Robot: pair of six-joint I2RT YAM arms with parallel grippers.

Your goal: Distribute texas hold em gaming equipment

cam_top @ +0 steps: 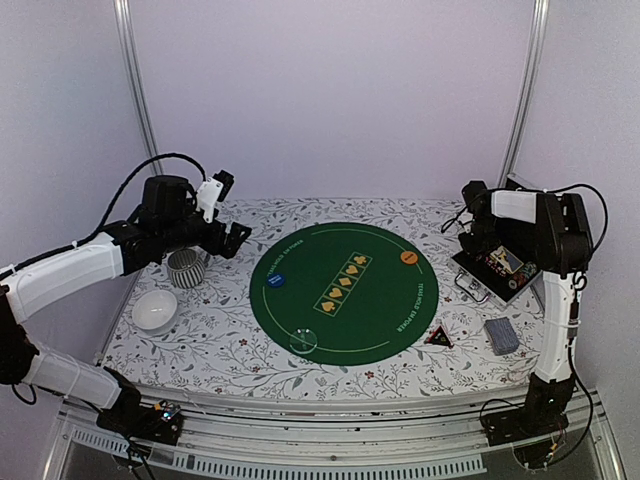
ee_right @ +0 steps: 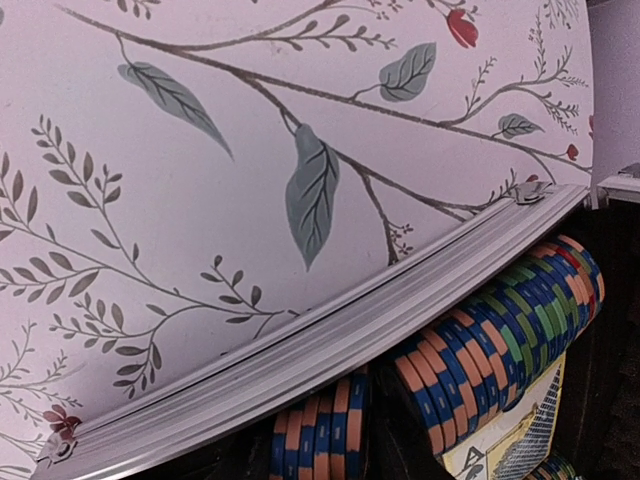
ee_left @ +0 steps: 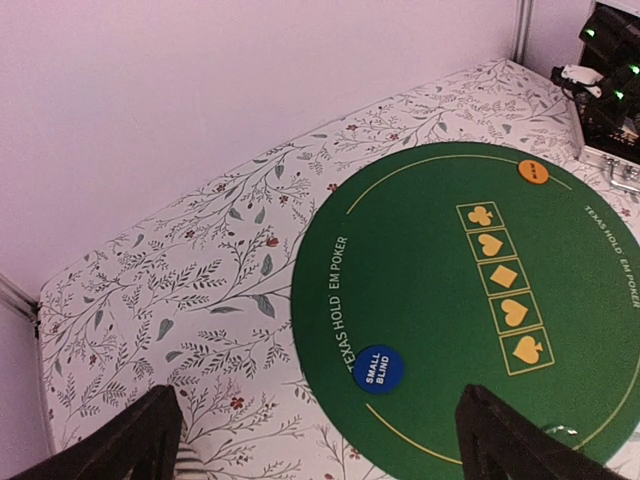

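Buttons on mat, cards and chips off it; left gripper (cam_top: 228,215) open, right gripper (cam_top: 470,225) unreadable

Top view:
- Round green mat (cam_top: 340,300) mid-table on a floral tablecloth (cam_top: 230,335).
- Blue button (cam_top: 279,281) on the mat's left side, orange button (cam_top: 409,257) on its far right edge. Well apart.
- Pale round disc (cam_top: 304,340) at the mat's near edge. Can't tell what it is.
- Deck of cards (cam_top: 501,336) on the cloth right of the mat, with a small dark triangle (cam_top: 438,337) between the deck and the mat.
- Open case (cam_top: 495,265) at far right, right gripper hanging over it. Can't tell how its jaws stand.
- Left gripper raised near the striped mug (cam_top: 186,268). White bowl (cam_top: 155,310) sits nearer than the mug.

Left wrist:
- Both fingers (ee_left: 130,440) at the bottom corners, spread wide, nothing between them.
- Blue button reads SMALL BLIND. Orange button sits beyond the row of five suit boxes.

Right wrist:
- Close on the case's metal rim (ee_right: 300,360), with cloth above it.
- Chips (ee_right: 500,330) stacked on edge in rows inside: orange-blue and green-blue.
- Own fingertips show at the bottom edge, around some chips.
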